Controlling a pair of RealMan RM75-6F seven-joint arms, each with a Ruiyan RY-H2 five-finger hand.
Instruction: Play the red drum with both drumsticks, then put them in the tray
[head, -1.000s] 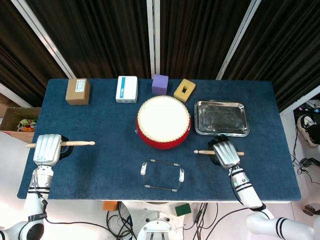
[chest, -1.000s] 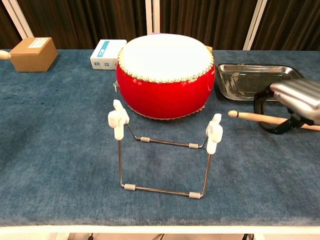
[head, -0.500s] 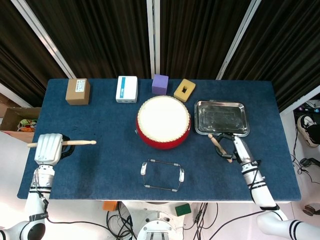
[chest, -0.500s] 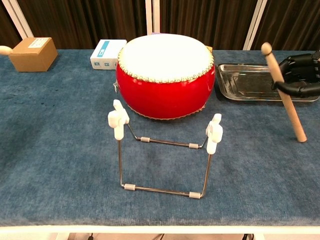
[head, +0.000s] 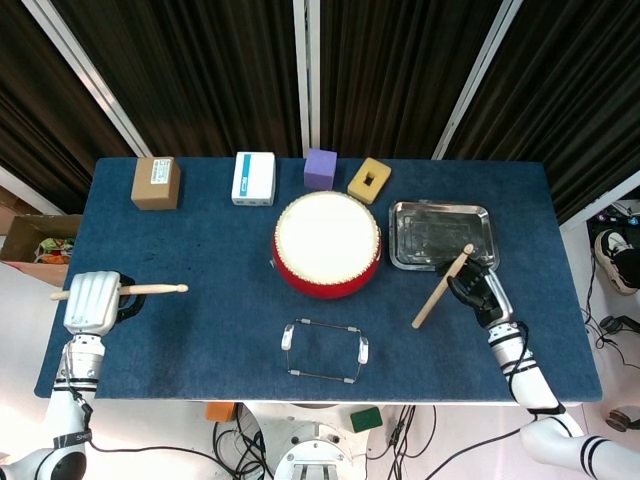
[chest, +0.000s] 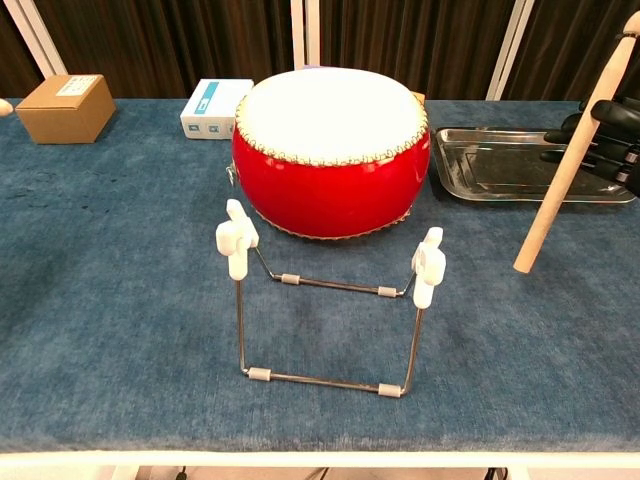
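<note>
The red drum (head: 327, 244) with its white skin sits at the table's middle, also seen as the red drum (chest: 331, 150) in the chest view. My right hand (head: 478, 288) grips a wooden drumstick (head: 442, 288) beside the steel tray (head: 443, 236); the stick slants from the tray's front edge down toward the left. In the chest view that drumstick (chest: 570, 165) stands steeply, and the right hand (chest: 610, 140) shows at the right edge. At the table's left edge my left hand (head: 92, 303) holds the other drumstick (head: 150, 290) level, its tip pointing right.
A wire stand (head: 325, 351) with white clips stands in front of the drum. Along the back are a brown box (head: 156, 183), a white box (head: 253, 178), a purple block (head: 320, 168) and a yellow block (head: 369, 180). The tray holds nothing.
My right hand has swung its drumstick round, from lying level, through pointing down-right, to slanting with one end over the tray's front edge. The left hand has stayed where it was.
</note>
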